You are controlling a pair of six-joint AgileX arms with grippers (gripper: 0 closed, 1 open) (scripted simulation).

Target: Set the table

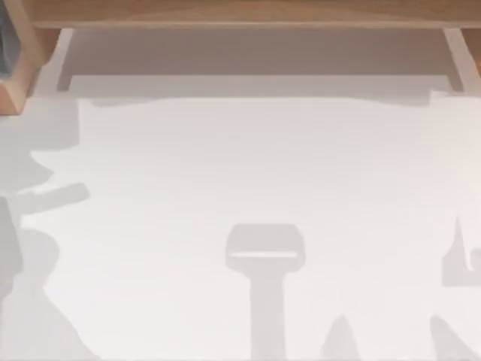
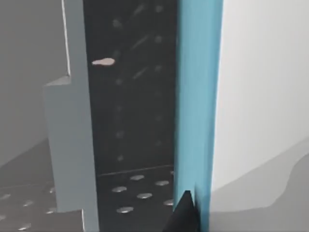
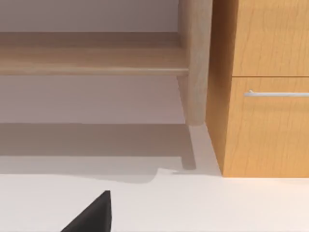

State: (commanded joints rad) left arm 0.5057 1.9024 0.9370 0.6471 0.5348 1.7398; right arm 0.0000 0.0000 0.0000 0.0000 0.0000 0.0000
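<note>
A wide white table runs across the top view, plain and bare, with only soft grey shadows lying on it. No plate, cup or cutlery rests anywhere on it, so I judge the task barely begun: nothing is laid yet, and everything to be set has still to be fetched and placed.

Along the table's far edge stands a light wooden shelf, its 2 pale legs reaching down to the surface at the left and right.

In the right wrist view, a dark tip of the right gripper shows low over the table. Ahead of it stands one square-edged leg of the shelf, and just beside that leg a wooden cabinet with a slim metal handle. The space under the shelf, straight ahead of this gripper, holds nothing. I cannot tell whether its fingers are spread or pressed together.

In the left wrist view, a dark tip of the left gripper sits close against an upright blue panel. Beyond it lies a dark perforated plate and a grey post; white table surface spreads on the panel's other side. Again I cannot tell how its fingers stand.

The shelf legs and the cabinet are the likeliest obstacles for the right gripper, and the blue panel crowds the left.
</note>
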